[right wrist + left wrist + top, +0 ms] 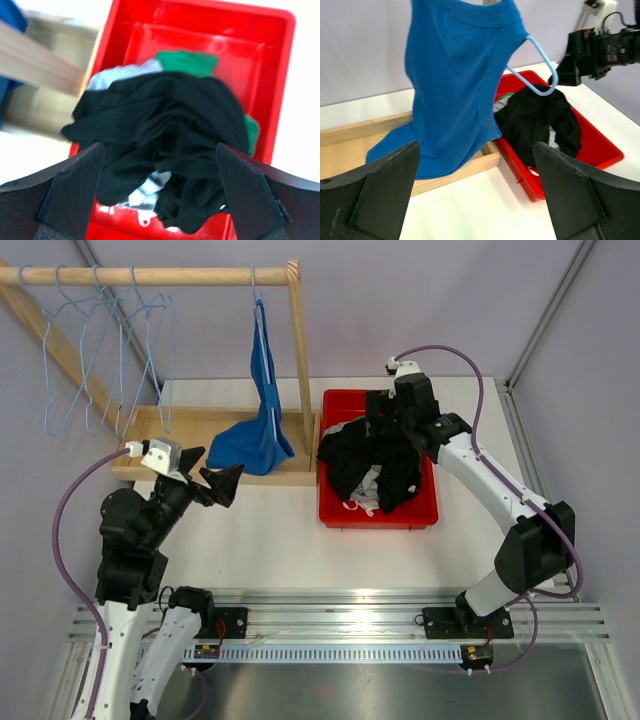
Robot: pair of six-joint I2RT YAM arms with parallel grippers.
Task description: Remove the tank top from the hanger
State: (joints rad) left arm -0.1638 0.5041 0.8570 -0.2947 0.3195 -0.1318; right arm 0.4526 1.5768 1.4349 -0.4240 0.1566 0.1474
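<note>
**Pale walls, white tabletop, and a soft blue tank top on its hanger**

Pale walls closed in a white tabletop (250,540) with a wooden clothes rack (150,276) at the back and a red bin (330,512) to its right. The blue tank top (455,90) hung on a light-blue wire hanger (540,57) hooked at the right end of the rail, close to the upright post. Its lower part lay crumpled on the rack's wooden base (190,425). Several bare hangers (100,350) hung close together at the rail's left end.

My left hand (214,472) was released, fingers spread wide and empty, aimed at the tank top from near the base but not touching it. My right hand (159,150) was also spread and empty, hovering above the black garments (165,115) heaped in the bin.

I judged the tank top light, limp knit cloth. It would sag and stretch instead of holding shape, and it seemed neither slippery nor fragile. One bare end of the hanger jutted out past the fabric on the bin side, so the cloth looked bunched toward the other end. The best hold seemed to me a pinch of doubled fabric near the shoulder strap or upper side seam, drawn sideways off the wire. The thin hanger could swing or unhook from the rail if I tugged straight down, and the pooled hem might drag on the wood.
</note>
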